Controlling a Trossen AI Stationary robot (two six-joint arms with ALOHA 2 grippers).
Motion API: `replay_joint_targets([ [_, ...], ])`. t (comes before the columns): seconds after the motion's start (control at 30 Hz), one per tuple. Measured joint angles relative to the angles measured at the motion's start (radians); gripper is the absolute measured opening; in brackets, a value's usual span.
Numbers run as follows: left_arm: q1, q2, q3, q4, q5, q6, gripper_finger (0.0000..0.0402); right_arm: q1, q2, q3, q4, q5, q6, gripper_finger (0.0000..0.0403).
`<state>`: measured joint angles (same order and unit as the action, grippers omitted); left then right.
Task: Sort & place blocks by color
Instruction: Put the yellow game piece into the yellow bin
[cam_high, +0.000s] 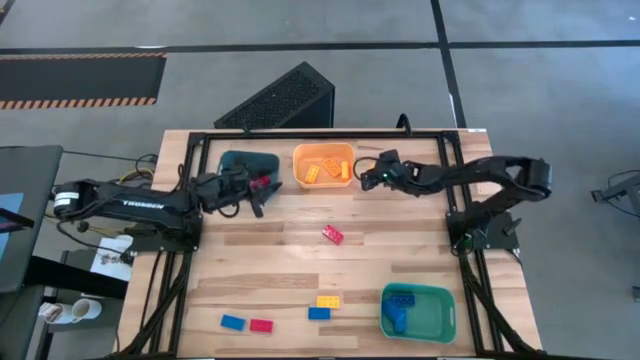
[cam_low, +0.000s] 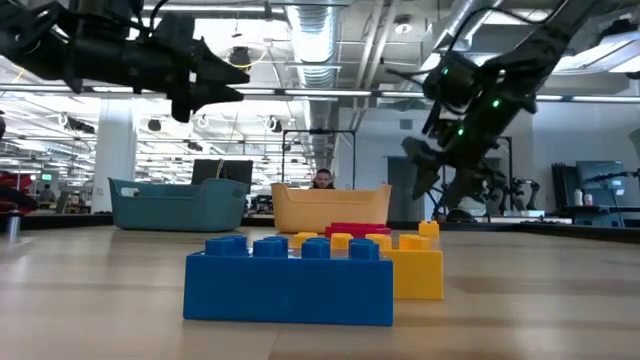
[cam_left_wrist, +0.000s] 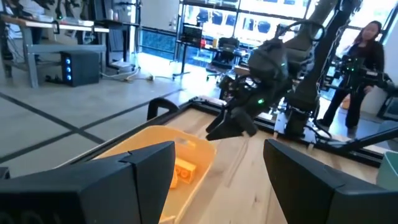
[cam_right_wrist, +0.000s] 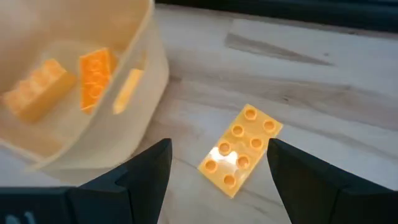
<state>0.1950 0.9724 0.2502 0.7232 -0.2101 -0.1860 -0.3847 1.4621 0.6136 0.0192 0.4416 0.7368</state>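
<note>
Blocks are spread over the wooden bench (cam_high: 280, 275): a blue one (cam_high: 232, 322), a pink one (cam_high: 261, 325), another blue one (cam_high: 319, 313) and a yellow one (cam_high: 327, 301) lie near the front edge, and a pink one (cam_high: 333, 235) lies alone in the middle. Orange blocks are already inside the orange bin (cam_high: 300, 157), blue ones inside the teal bin (cam_high: 445, 312).

The block that matters now is the orange block (cam_right_wrist: 240, 149), seen in the right wrist view. It lies flat on the bench, studs up, just beside the wall of the orange bin (cam_right_wrist: 149, 68) and outside it. It is found between and slightly ahead of the two fingers of the right end effector (cam_right_wrist: 217, 163), almost directly below it. Its long axis runs diagonally across the gap between the fingers, so a turn of the wrist is judged necessary before a clean grasp across the short sides. The right end effector (cam_high: 366, 175) is spread wide and nothing is held in it; it hangs above the bench, just beside the bin.

The left end effector (cam_high: 258, 196) is near the dark bin (cam_high: 238, 160), farther from this block. Its fingers (cam_left_wrist: 143, 171) are also wide apart and nothing is seen between them. The right arm is clearly the nearer one.
</note>
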Motion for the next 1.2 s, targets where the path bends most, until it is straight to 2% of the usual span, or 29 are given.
replay_joint_targets([
  [0.17,-0.012,0.000,-0.036,0.000,-0.013,0.001,0.0231,-0.048,0.103,0.033,0.003,-0.002,0.032,0.0286],
  [0.4,-0.012,0.000,-0.045,0.001,-0.012,0.027,0.0231,-0.083,0.203,0.109,0.001,-0.060,0.043,0.0286],
  [0.67,-0.012,0.000,-0.045,0.000,-0.004,0.045,0.0231,-0.080,0.292,0.196,-0.182,-0.068,0.046,0.0285],
  [0.87,-0.012,0.000,-0.045,0.001,0.004,0.046,0.0231,-0.080,0.304,0.200,-0.226,-0.062,0.045,0.0281],
  [0.97,-0.012,0.000,-0.045,0.002,0.004,0.043,0.0231,-0.072,0.305,0.200,-0.237,-0.059,0.037,0.0256],
  [1.17,-0.012,0.000,-0.045,0.002,0.004,0.034,0.0231,-0.047,0.261,0.195,-0.286,-0.053,-0.011,0.0135],
  [1.2,-0.012,0.000,-0.045,0.002,0.004,0.034,0.0231,-0.042,0.240,0.191,-0.311,-0.053,-0.012,0.0132],
])
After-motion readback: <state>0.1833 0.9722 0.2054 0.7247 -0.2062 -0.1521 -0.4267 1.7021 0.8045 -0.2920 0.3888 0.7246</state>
